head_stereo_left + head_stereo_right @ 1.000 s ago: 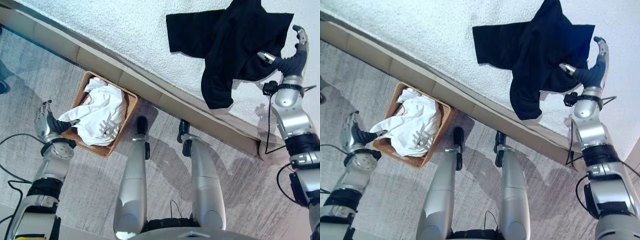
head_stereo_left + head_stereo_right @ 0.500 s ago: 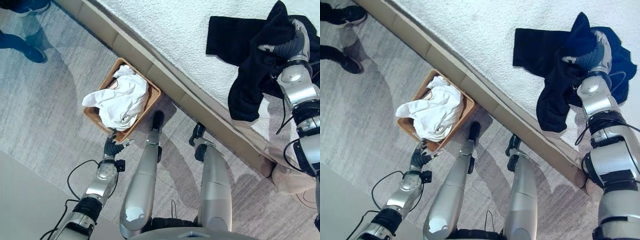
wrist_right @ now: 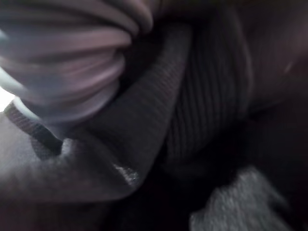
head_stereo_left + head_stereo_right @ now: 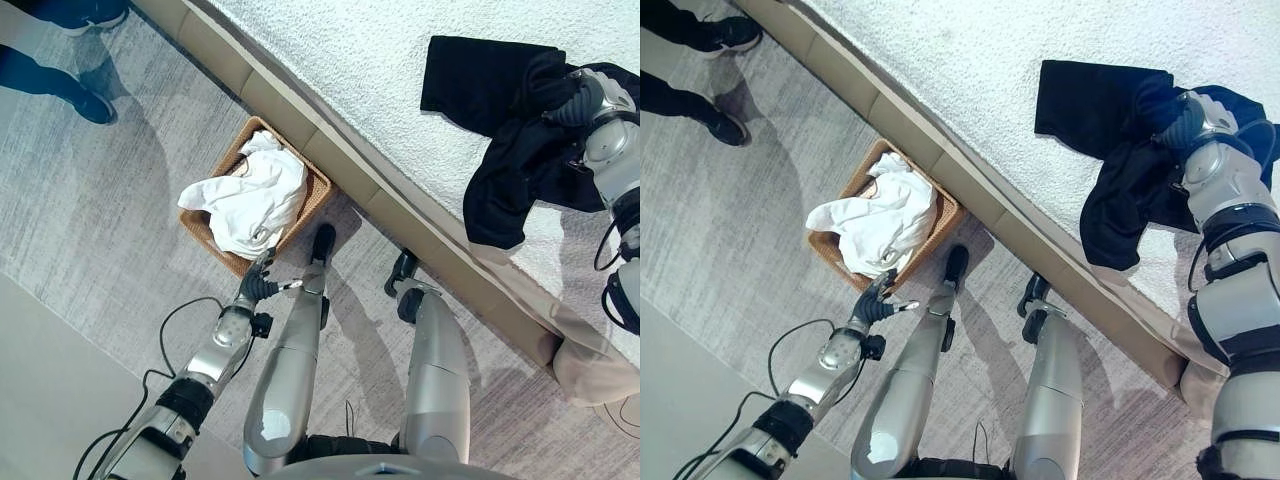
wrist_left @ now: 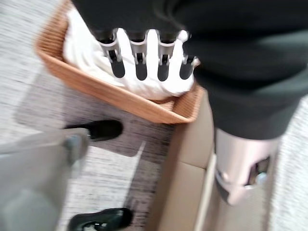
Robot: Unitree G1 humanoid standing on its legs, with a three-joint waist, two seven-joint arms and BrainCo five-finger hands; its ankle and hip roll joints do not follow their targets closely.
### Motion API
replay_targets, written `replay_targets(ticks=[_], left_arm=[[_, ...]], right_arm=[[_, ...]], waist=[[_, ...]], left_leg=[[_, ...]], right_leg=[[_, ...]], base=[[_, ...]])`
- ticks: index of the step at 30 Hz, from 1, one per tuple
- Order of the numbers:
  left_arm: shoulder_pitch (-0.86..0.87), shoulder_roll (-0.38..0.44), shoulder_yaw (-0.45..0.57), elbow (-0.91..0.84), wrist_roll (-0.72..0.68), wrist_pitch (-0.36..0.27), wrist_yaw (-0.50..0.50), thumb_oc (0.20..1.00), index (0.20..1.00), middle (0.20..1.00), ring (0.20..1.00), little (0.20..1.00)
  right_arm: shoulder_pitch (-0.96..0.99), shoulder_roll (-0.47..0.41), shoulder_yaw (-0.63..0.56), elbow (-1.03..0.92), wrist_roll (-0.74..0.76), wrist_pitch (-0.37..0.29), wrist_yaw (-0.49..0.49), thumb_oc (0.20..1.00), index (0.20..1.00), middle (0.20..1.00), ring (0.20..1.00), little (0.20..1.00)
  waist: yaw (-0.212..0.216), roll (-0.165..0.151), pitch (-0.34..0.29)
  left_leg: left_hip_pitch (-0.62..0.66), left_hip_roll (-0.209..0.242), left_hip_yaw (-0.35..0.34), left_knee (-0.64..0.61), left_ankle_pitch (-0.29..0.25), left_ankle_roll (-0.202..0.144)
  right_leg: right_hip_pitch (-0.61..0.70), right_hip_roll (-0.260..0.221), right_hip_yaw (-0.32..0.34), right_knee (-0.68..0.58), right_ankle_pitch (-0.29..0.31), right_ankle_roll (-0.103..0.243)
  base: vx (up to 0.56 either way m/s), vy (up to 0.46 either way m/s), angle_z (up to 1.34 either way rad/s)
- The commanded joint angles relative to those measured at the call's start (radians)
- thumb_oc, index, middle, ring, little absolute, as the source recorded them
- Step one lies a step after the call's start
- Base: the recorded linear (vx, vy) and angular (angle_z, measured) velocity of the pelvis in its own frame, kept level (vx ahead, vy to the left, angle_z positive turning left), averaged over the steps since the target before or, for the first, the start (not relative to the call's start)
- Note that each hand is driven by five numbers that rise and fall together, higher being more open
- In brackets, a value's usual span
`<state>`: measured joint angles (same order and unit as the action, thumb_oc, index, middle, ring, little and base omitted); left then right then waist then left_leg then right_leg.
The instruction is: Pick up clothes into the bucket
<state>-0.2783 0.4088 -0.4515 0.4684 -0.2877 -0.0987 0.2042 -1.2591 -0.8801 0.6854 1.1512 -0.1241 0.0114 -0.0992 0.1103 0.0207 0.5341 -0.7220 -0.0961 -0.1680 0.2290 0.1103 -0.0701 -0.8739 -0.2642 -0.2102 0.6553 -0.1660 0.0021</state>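
Holding white clothes (image 4: pixel 247 195), wicker bucket (image 4: pixel 305 212) (floor, beside bed (image 4: pixel 330 60))

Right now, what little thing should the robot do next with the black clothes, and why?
Probably lift the right hand a little to check its hold. That hand is buried in the black clothes, which lie on the white bed, so its fingers are hidden. The wicker basket sits down on the floor with white clothes inside, beside the open left hand.
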Motion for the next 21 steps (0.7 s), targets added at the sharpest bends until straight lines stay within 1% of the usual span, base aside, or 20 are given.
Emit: replay_targets(ticks=[1, 2, 3, 5, 6, 9, 13, 15, 17, 21], left_arm=[[0.034, -0.025, 0.011, -0.021, 0.036, -0.02, 0.008, 1.0, 1.0, 1.0, 1.0, 1.0], [0.032, -0.023, 0.016, -0.023, 0.036, -0.023, 0.009, 1.0, 1.0, 1.0, 1.0, 1.0], [0.027, -0.02, 0.02, -0.029, 0.039, -0.026, 0.008, 1.0, 1.0, 1.0, 1.0, 1.0], [0.035, -0.01, 0.036, -0.032, 0.044, -0.03, 0.009, 1.0, 1.0, 1.0, 1.0, 1.0], [0.04, -0.008, 0.044, -0.032, 0.048, -0.032, 0.011, 1.0, 1.0, 1.0, 1.0, 1.0], [0.054, 0.018, 0.075, -0.047, 0.059, -0.041, 0.01, 1.0, 1.0, 1.0, 1.0, 1.0], [0.056, 0.049, 0.114, -0.071, 0.064, -0.051, 0.008, 1.0, 1.0, 1.0, 1.0, 1.0], [0.05, 0.062, 0.127, -0.076, 0.064, -0.055, 0.003, 1.0, 1.0, 1.0, 1.0, 1.0], [0.029, 0.081, 0.139, -0.093, 0.06, -0.063, 0.001, 1.0, 1.0, 1.0, 1.0, 1.0], [-0.016, 0.107, 0.15, -0.142, 0.029, -0.077, -0.02, 1.0, 1.0, 1.0, 1.0, 1.0]], right_arm=[[0.062, -0.076, 0.034, -0.099, 0.103, -0.016, -0.059, 0.2, 0.2, 0.2, 0.2, 0.2], [0.079, -0.085, 0.008, -0.153, 0.144, -0.03, -0.066, 0.2, 0.2, 0.2, 0.2, 0.2], [0.091, -0.092, -0.031, -0.207, 0.2, -0.046, -0.084, 0.2, 0.2, 0.2, 0.2, 0.2], [0.131, -0.102, -0.089, -0.266, 0.281, -0.067, -0.086, 0.2, 0.2, 0.2, 0.2, 0.2], [0.161, -0.105, -0.142, -0.319, 0.35, -0.084, -0.101, 0.2, 0.2, 0.2, 0.2, 0.2], [0.231, -0.119, -0.217, -0.417, 0.402, -0.112, -0.101, 0.2, 0.2, 0.2, 0.2, 0.2], [0.297, -0.132, -0.298, -0.51, 0.45, -0.132, -0.102, 0.2, 0.2, 0.2, 0.2, 0.2], [0.324, -0.136, -0.319, -0.535, 0.459, -0.136, -0.099, 0.2, 0.2, 0.2, 0.2, 0.2], [0.344, -0.136, -0.337, -0.556, 0.472, -0.142, -0.096, 0.2, 0.2, 0.2, 0.2, 0.2], [0.365, -0.13, -0.348, -0.629, 0.468, -0.143, -0.083, 0.2, 0.2, 0.2, 0.2, 0.2]], waist=[[-0.058, 0.053, -0.014], [-0.061, 0.047, -0.014], [-0.065, 0.045, -0.014], [-0.07, 0.035, -0.014], [-0.077, 0.026, -0.014], [-0.085, 0.005, -0.014], [-0.094, -0.019, -0.019], [-0.099, -0.028, -0.048], [-0.107, -0.034, -0.089], [-0.122, -0.051, -0.171]], left_leg=[[0.022, 0.017, -0.023, 0.044, -0.07, -0.007], [0.032, 0.018, -0.018, 0.049, -0.075, -0.007], [0.023, 0.018, -0.017, 0.052, -0.053, -0.005], [0.051, 0.02, -0.01, 0.063, -0.065, -0.005], [0.074, 0.022, -0.005, 0.069, -0.073, -0.006], [0.156, 0.03, 0.007, 0.066, -0.09, -0.006], [0.274, 0.041, 0.022, 0.044, -0.106, -0.006], [0.322, 0.046, 0.023, 0.022, -0.11, -0.007], [0.364, 0.049, 0.025, -0.007, -0.107, -0.008], [0.448, 0.058, 0.036, -0.041, -0.121, -0.009]], right_leg=[[0.103, 0.024, 0.067, -0.104, 0.013, 0.094], [0.117, 0.027, 0.069, -0.111, 0.016, 0.096], [0.118, 0.029, 0.064, -0.126, 0.05, 0.09], [0.155, 0.031, 0.067, -0.137, 0.053, 0.091], [0.185, 0.032, 0.069, -0.147, 0.055, 0.093], [0.278, 0.042, 0.069, -0.188, 0.067, 0.099], [0.411, 0.057, 0.067, -0.253, 0.086, 0.107], [0.467, 0.062, 0.063, -0.293, 0.096, 0.111], [0.516, 0.071, 0.058, -0.338, 0.11, 0.115], [0.611, 0.082, 0.056, -0.392, 0.112, 0.121]], base=[[0.0, 0.026, -0.05], [-0.08, 0.056, -0.07], [-0.08, 0.063, -0.09], [-0.04, 0.042, -0.13], [0.0, 0.033, -0.09], [0.01, 0.033, -0.07], [0.03, 0.033, -0.21], [0.06, 0.027, -0.16], [0.09, 0.036, -0.17], [0.11, 0.029, -0.12]])
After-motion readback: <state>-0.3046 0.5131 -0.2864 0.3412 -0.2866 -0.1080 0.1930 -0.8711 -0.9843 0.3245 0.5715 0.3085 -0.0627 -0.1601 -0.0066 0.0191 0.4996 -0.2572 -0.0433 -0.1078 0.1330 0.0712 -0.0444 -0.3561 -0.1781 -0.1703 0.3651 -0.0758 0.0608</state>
